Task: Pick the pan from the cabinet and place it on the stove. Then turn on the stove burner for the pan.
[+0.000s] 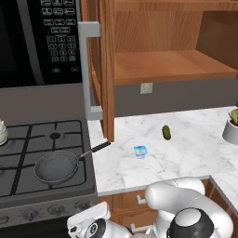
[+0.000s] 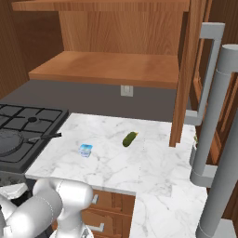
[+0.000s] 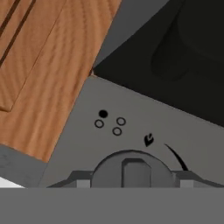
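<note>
The dark-grey pan (image 1: 56, 166) sits on the front right grate of the stove (image 1: 28, 135), its long black handle pointing out over the counter edge; it also lies at the left in the right base view (image 2: 10, 142). The stove burner under it is hidden by the pan. The cabinet (image 1: 172, 65) stands open with a bare shelf. My gripper (image 3: 135, 181) is low at the stove's front panel, with a fingertip (image 3: 81, 181) on each side of a grey knob (image 3: 135, 168) and touching it.
A green pickle (image 1: 166, 132) and a small blue packet (image 1: 140, 151) lie on the marble counter (image 1: 186, 153). A white kettle (image 1: 2, 132) stands at the stove's left, a plant pot (image 1: 231, 130) far right. The microwave (image 1: 37, 37) hangs above. The open door (image 1: 106, 69) juts out.
</note>
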Tool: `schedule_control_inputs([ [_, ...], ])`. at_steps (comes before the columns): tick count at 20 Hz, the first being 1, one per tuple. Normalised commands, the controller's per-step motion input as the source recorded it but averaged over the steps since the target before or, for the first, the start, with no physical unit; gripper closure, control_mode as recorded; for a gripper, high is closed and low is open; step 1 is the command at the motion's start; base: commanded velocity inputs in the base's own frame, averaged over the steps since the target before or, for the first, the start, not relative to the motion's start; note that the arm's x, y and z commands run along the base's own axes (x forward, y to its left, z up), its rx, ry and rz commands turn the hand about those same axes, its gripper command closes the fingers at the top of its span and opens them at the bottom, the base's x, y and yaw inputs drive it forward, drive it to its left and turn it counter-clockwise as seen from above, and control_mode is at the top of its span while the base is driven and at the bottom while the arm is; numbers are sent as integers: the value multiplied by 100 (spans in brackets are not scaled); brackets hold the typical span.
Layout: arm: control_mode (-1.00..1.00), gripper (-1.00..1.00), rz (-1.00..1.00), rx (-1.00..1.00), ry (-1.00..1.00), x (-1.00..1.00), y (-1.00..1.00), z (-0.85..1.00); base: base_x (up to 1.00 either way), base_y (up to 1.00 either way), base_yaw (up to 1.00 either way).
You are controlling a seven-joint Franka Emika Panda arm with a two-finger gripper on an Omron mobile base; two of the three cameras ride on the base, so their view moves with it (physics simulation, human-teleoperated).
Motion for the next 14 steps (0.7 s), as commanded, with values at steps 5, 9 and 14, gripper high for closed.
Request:
schedule_control_inputs([
  [5,-100,100,-5,-22,0,-24,0,11,0,0,0],
  [9,-100,100,-6,-22,0,-24,0,8,0,0,0],
  [14,-100,100,-6,-21,0,-25,0,2,0,0,0],
])
